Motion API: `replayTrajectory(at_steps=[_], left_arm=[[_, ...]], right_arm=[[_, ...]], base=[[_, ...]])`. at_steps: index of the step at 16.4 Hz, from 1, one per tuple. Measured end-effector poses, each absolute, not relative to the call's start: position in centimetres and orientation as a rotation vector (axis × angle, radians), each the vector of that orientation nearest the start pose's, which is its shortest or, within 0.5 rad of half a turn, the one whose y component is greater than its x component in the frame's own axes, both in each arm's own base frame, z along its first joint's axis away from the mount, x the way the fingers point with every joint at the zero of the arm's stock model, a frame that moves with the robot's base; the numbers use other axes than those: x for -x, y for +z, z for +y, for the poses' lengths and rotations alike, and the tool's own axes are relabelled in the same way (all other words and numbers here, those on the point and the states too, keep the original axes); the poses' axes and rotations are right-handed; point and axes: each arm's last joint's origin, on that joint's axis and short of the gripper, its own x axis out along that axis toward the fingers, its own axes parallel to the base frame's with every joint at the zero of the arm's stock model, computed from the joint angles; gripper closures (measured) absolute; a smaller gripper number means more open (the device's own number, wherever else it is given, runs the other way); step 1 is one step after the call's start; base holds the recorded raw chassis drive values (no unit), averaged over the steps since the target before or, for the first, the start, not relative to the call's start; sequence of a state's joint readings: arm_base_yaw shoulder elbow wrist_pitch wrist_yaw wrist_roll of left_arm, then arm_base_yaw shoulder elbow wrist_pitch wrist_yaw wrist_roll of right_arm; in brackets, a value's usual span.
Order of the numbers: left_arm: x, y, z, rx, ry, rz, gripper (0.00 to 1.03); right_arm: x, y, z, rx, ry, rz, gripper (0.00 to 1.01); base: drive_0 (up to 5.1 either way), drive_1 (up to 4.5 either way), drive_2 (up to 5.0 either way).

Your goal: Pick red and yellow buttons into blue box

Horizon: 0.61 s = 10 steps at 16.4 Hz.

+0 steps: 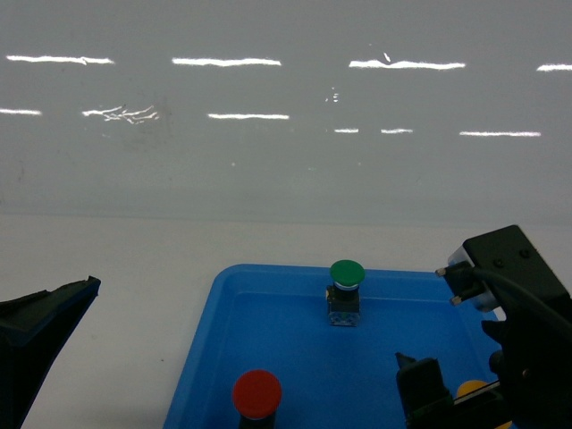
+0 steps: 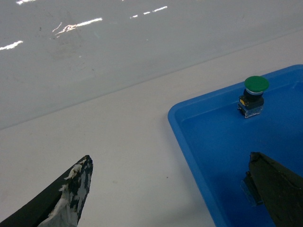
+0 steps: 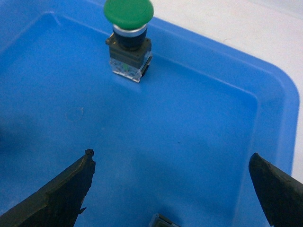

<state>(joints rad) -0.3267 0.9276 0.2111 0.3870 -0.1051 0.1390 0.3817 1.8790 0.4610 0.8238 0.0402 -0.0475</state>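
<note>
A blue box (image 1: 201, 357) sits on a white table (image 1: 116, 295). Inside, the red button (image 1: 256, 394) stands near-left, the yellow button (image 1: 471, 390) near-right, partly hidden behind the right hand (image 3: 170, 189), its fingers apart. A green button (image 1: 346, 290) stands far-centre. The left hand (image 2: 165, 189) hovers with fingers apart at the box's left rim.

Green button (image 1: 346, 288) (upright) at middle of box's far edge

A green button (image 2: 256, 84) stands upright inside the blue box (image 2: 176, 116), beyond the spread left hand (image 2: 175, 189).
</note>
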Motion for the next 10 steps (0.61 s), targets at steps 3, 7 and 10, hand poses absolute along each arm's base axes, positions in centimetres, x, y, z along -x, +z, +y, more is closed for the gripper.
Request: replayTrajectory(at_steps=[3,7,10], left_arm=[[-16.9,16.8,-5.4,-0.208,-0.242,0.307,0.05],[-16.9,16.8,-5.4,-0.208,-0.242,0.307,0.05],[-16.9,16.8,-5.4,-0.208,-0.242,0.306,0.05]], right_arm=[[-25.5,4.7,11.1,0.195,0.374,0.626,0.03],[-25.3,4.2,10.9,0.208,0.358,0.644,0.03],[-24.6,3.8,10.9,0.221,0.351,0.661,0.25]], base=[[0.0,0.00,0.0],[0.0,0.00,0.0],[0.0,0.00,0.0]])
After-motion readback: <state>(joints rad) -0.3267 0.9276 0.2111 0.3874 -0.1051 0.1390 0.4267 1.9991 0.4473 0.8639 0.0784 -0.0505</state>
